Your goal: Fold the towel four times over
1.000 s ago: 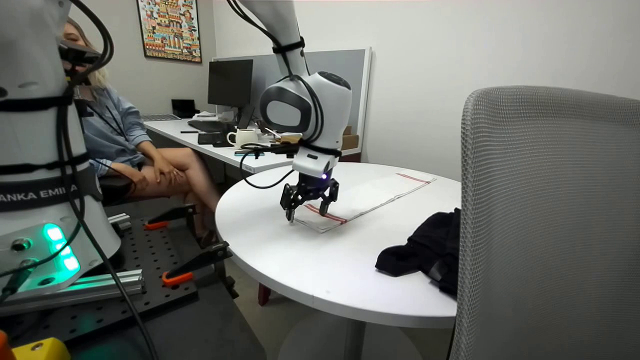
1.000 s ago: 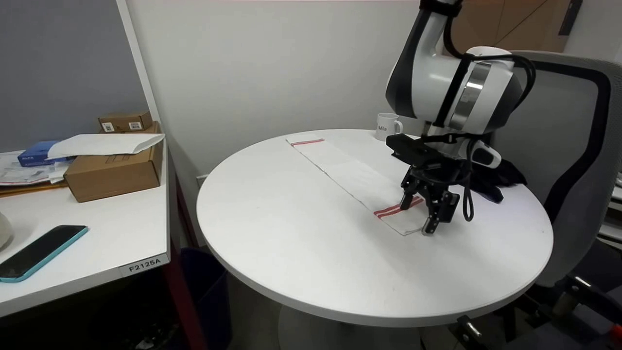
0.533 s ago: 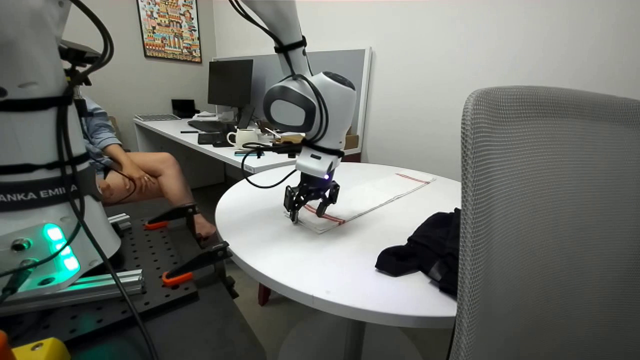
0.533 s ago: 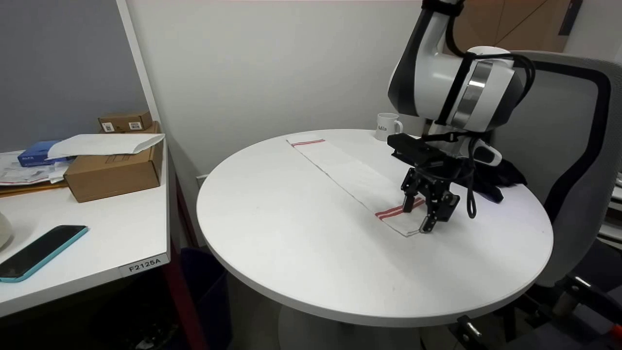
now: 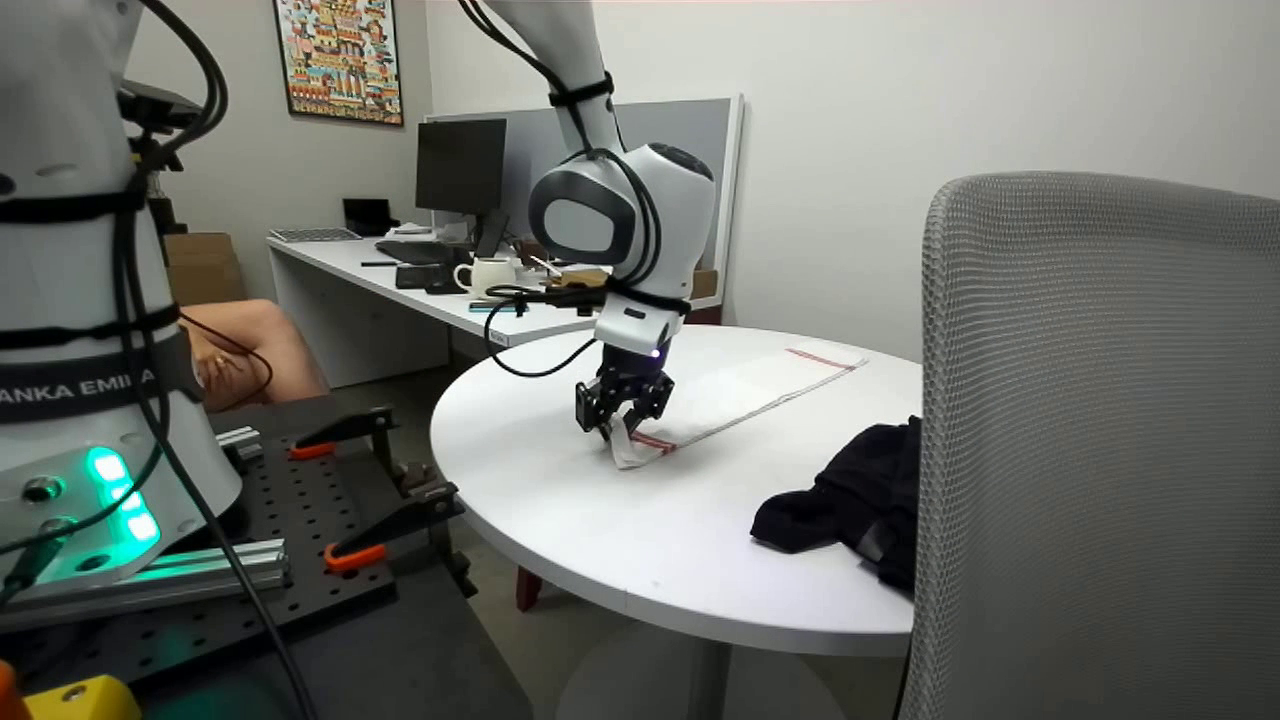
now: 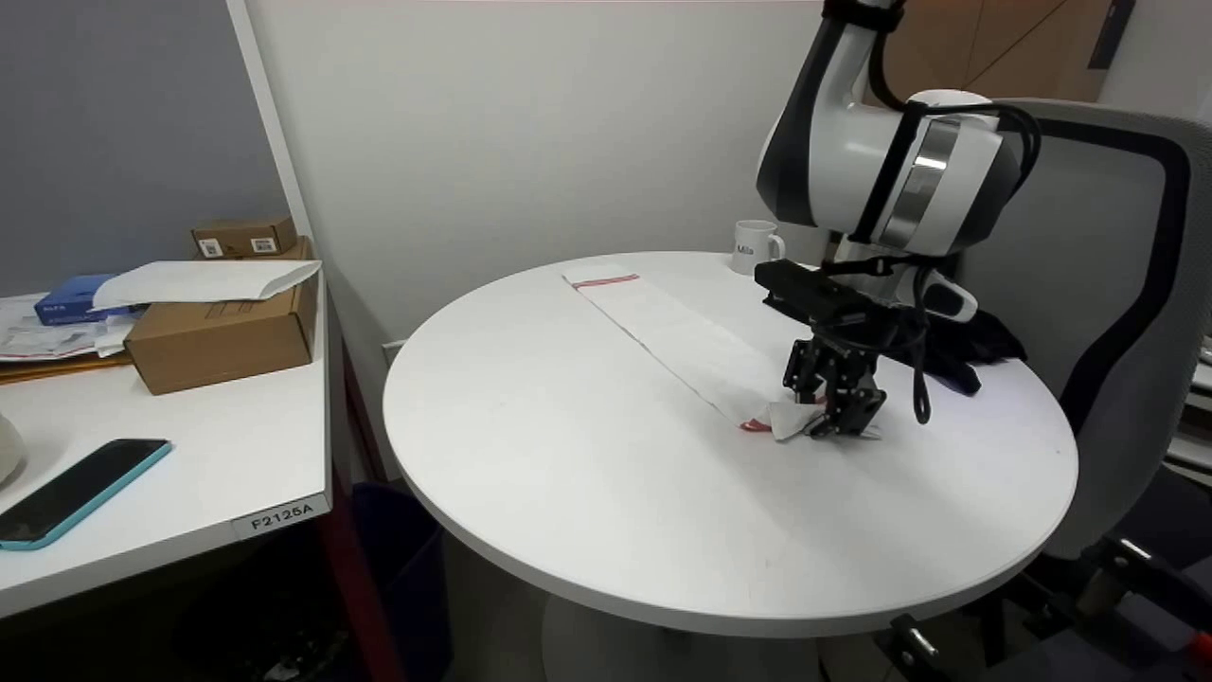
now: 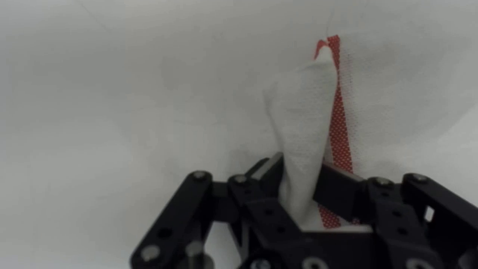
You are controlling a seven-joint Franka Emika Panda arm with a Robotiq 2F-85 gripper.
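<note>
The towel point(image 5: 745, 395), white with red stripes, lies as a long flat strip on the round white table point(image 5: 560, 520). Its far end, with a thin red stripe, rests flat in both exterior views. At the near end my gripper point(image 5: 618, 430) points down at the tabletop and is shut on the towel. In the wrist view a bunched ridge of towel point(image 7: 304, 108) rises between the fingers, with a pad point(image 7: 334, 186) pressed on its right side. A double red stripe is partly covered by this fold. Part of the near edge is hidden behind the gripper point(image 6: 814, 417).
A black cloth point(image 5: 840, 505) lies on the table near a grey mesh chair point(image 5: 1090, 400). A white mug point(image 6: 755, 246) stands at the table's far edge. A desk with cardboard boxes point(image 6: 227, 336) and a phone point(image 6: 80, 493) is beside the table. A person's legs point(image 5: 260, 345) show behind the robot base.
My gripper's fingers have come together, and the towel's near edge has bunched up between them. The far end has slid slightly toward the gripper. The seated person has shifted left.
</note>
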